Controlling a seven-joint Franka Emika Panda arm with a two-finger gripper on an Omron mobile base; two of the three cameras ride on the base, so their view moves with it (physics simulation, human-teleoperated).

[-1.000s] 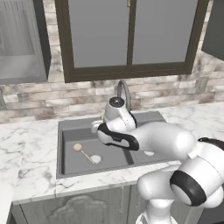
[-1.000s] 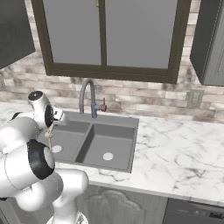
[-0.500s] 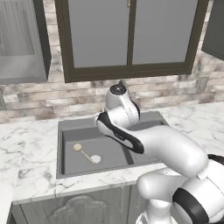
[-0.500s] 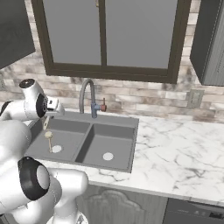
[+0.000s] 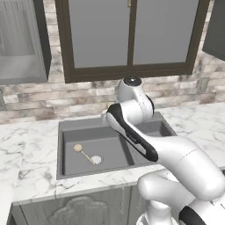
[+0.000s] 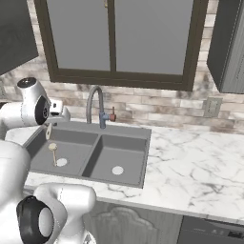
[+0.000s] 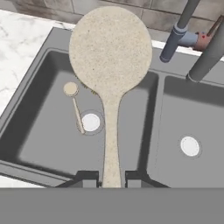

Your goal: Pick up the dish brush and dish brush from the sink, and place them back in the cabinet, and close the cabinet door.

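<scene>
Fingers [image 7: 89, 180] closed on the handle of one brush [image 7: 110, 57], gripping it near the handle's lower end; gripper [image 7: 111, 180] tips sit either side of the thin wooden stem. Brush head round, cream-tan, speckled, pointing away from the hand. In the right base view the held brush [image 6: 48, 131] hangs just beside the gripper [image 6: 51, 125], above the left rim of the sink [image 6: 125, 132], clear of the basin floor.

Second brush [image 7: 71, 92] lies flat on the floor of the left basin, head toward the back wall, handle running toward the white drain disc [image 7: 91, 122] and ending just beside it. Same brush seen in the left base view [image 5: 79, 148] and the right base view [image 6: 53, 148], well apart from the held one.

Right basin holds its own drain disc [image 7: 190, 145]. Tap [image 6: 94, 102] rises at the back between the basins, curved steel, with a small red lever [image 6: 112, 116] on its side.

Marble counter [image 6: 200, 167] surrounds the sink. Dark-framed window [image 5: 129, 35] above a stone-tile backsplash [image 5: 26, 99]. Open cabinet [image 5: 19, 44] at upper left of the left base view, grey shelf inside; its contents cannot be made out.
</scene>
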